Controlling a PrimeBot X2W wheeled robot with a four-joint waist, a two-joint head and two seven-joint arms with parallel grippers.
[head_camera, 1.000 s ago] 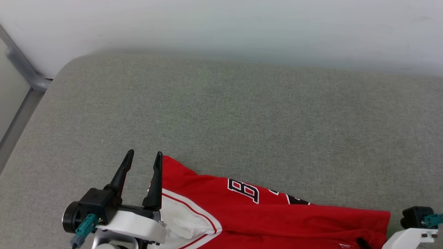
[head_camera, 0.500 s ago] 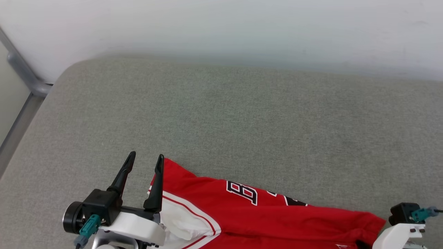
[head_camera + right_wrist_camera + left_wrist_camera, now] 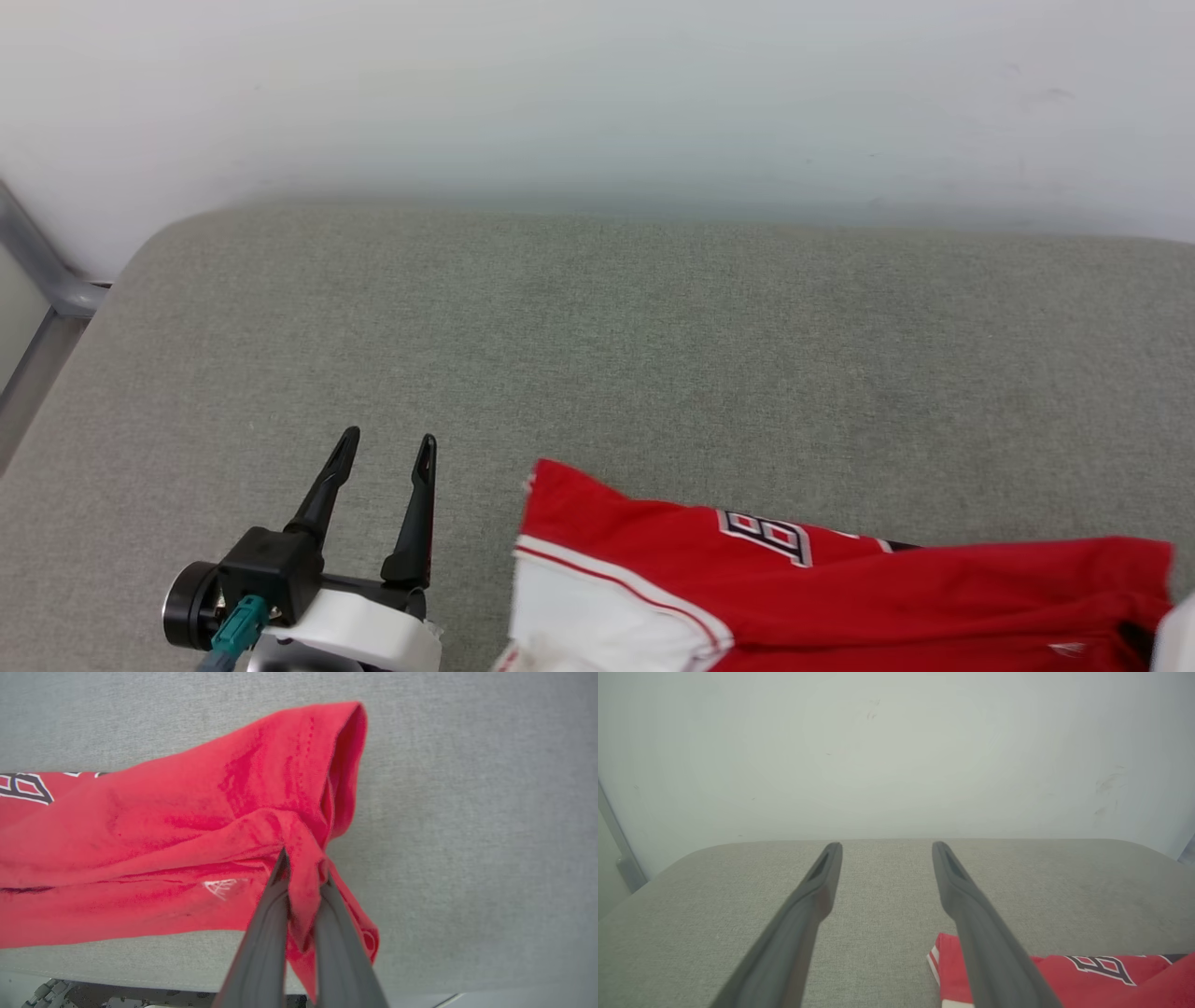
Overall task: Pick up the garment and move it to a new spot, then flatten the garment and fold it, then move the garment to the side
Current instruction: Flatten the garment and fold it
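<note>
The right claw [image 3: 303,865] is clamped tight on a bunch of red cloth at one end of the shirt [image 3: 154,830], beside its open hem. The cloth wraps between the two fingers and a tail hangs below them. A pinch at one end like that looks meant for hauling the shirt to a new spot, so I'd judge the task is at its first step. From that claw the shirt trails off to the left across the grey pad [image 3: 467,788], rumpled and not yet flat.

The left claw [image 3: 388,436] stands spread wide with nothing between its fingers, over bare pad. The shirt's white sleeve [image 3: 597,616] lies near its right finger but apart from it. I'd guess it is waiting to take that end.

The right wrist view gives the pinch itself and a small white logo [image 3: 224,887] just left of the fingers. The head view gives the sleeve's striped trim and the lettering [image 3: 767,535]. The left wrist view looks along the open fingers to the wall [image 3: 896,756], with the shirt's corner tucked behind the right one.
</note>
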